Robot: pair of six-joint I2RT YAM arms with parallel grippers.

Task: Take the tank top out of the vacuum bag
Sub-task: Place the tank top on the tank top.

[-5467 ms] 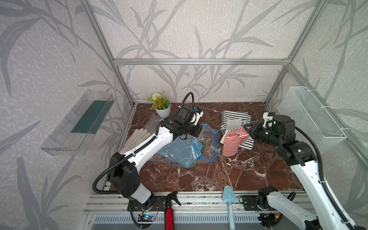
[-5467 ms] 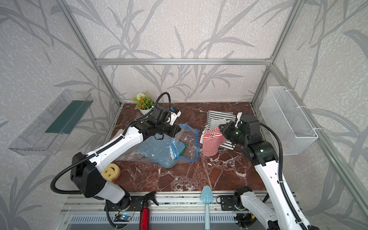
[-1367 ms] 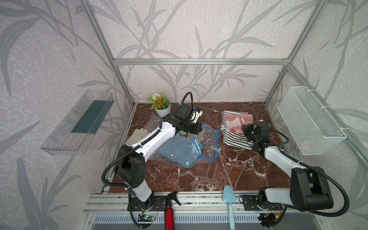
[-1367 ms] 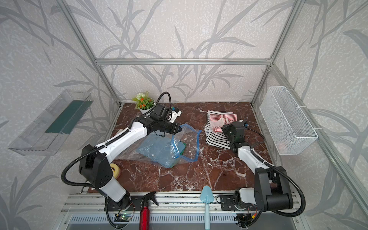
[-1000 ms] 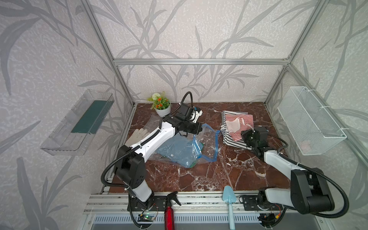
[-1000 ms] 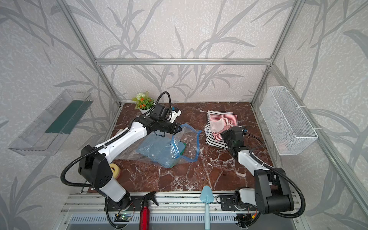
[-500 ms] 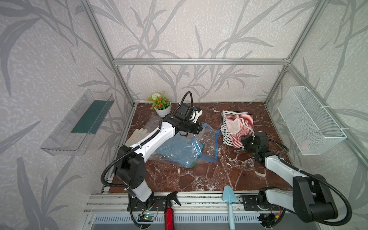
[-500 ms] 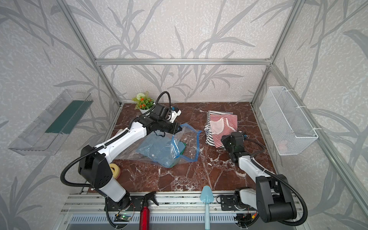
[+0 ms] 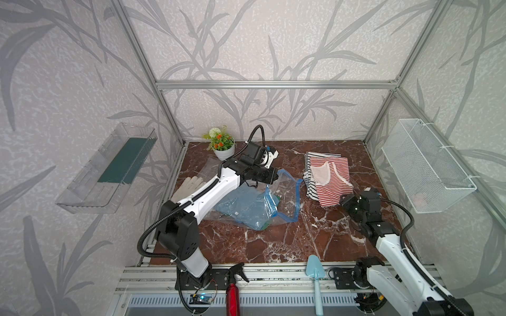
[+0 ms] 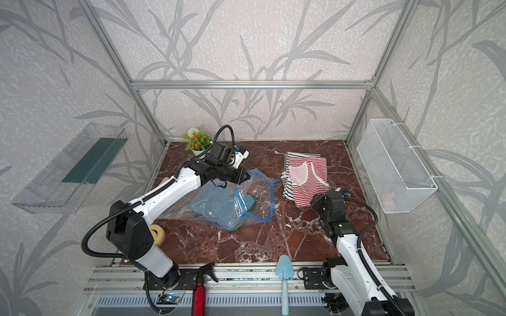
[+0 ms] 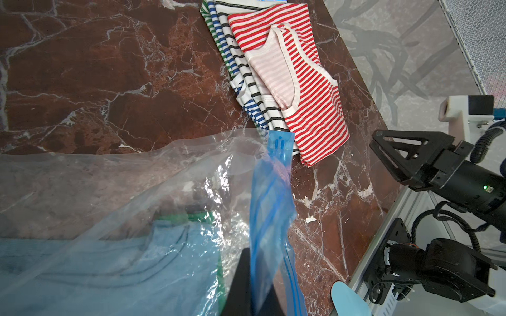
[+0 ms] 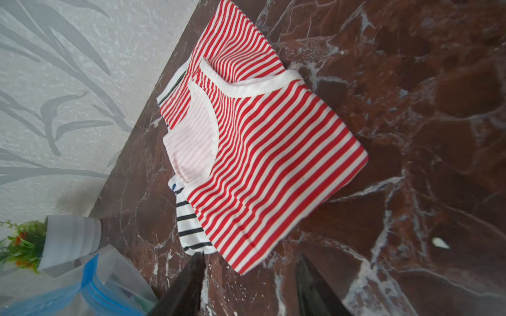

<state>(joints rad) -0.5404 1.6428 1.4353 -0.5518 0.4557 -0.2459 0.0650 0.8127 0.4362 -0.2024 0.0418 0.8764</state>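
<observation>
The clear crinkly vacuum bag [image 9: 246,208] [image 10: 219,208] lies left of centre on the marble table, with a light blue garment and a green one inside. My left gripper [image 9: 275,175] [image 11: 257,273] is shut on the bag's blue zip strip [image 11: 271,208] and holds that edge up. A red-and-white striped tank top [image 9: 332,180] [image 10: 309,183] [image 12: 268,153] lies flat outside the bag at the back right, on top of other striped clothes [image 11: 246,90]. My right gripper [image 9: 344,201] [image 12: 252,255] stands open just in front of the tank top's near hem, holding nothing.
A potted plant [image 9: 223,149] stands at the back left and white gloves [image 9: 189,186] lie by the left wall. A wire basket [image 9: 427,169] hangs on the right wall and a clear shelf [image 9: 106,169] on the left. A trowel [image 9: 315,273] and a red spray bottle [image 9: 232,290] lie on the front rail.
My right gripper has drawn back from the tank top toward the table's front and opened; the tank top stays on the striped pile. The left gripper has not moved.
</observation>
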